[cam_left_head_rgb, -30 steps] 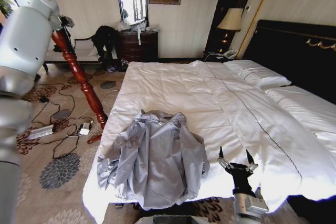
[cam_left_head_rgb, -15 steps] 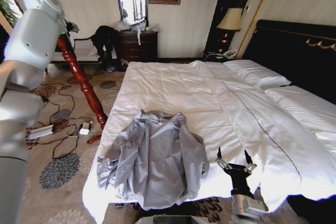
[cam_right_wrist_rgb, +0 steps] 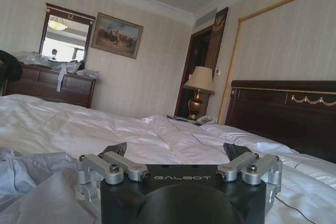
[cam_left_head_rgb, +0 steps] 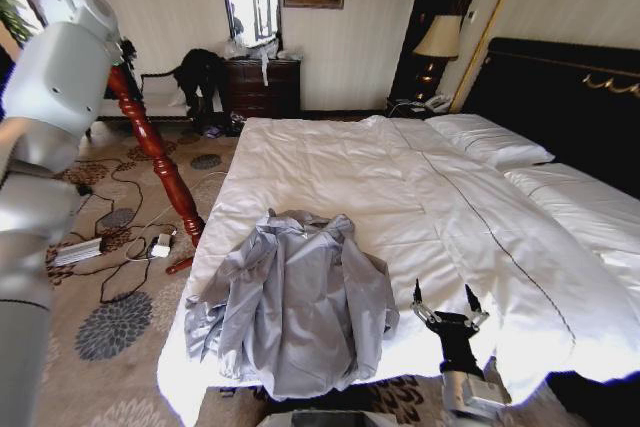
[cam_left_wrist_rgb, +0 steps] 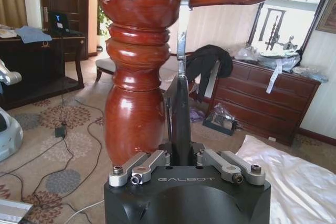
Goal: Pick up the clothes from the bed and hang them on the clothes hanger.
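The clothes, a light grey-blue shirt (cam_left_head_rgb: 300, 297), lie crumpled on the near corner of the white bed (cam_left_head_rgb: 330, 167). A fold of the shirt (cam_right_wrist_rgb: 26, 182) also appears in the right wrist view. My right gripper (cam_left_head_rgb: 444, 299) hovers open just right of the shirt, above the duvet, with nothing between its fingers (cam_right_wrist_rgb: 178, 153). My left arm (cam_left_head_rgb: 60, 67) is raised at the far left beside the red wooden stand (cam_left_head_rgb: 150, 137). In the left wrist view my left gripper (cam_left_wrist_rgb: 178, 103) is shut on the thin dark clothes hanger (cam_left_wrist_rgb: 181, 40), which reaches up to a peg of the stand (cam_left_wrist_rgb: 136, 103).
Cables and a power strip (cam_left_head_rgb: 120, 237) lie on the patterned carpet left of the bed. A dark dresser (cam_left_head_rgb: 262, 87) and a black garment heap (cam_left_head_rgb: 200, 72) stand at the back wall. Pillows, the dark headboard (cam_left_head_rgb: 570, 97) and a lamp (cam_left_head_rgb: 437, 39) are at the right.
My left arm has shifted slightly downward and rightward beside the stand. The right gripper has edged a little toward the shirt. The shirt has not moved.
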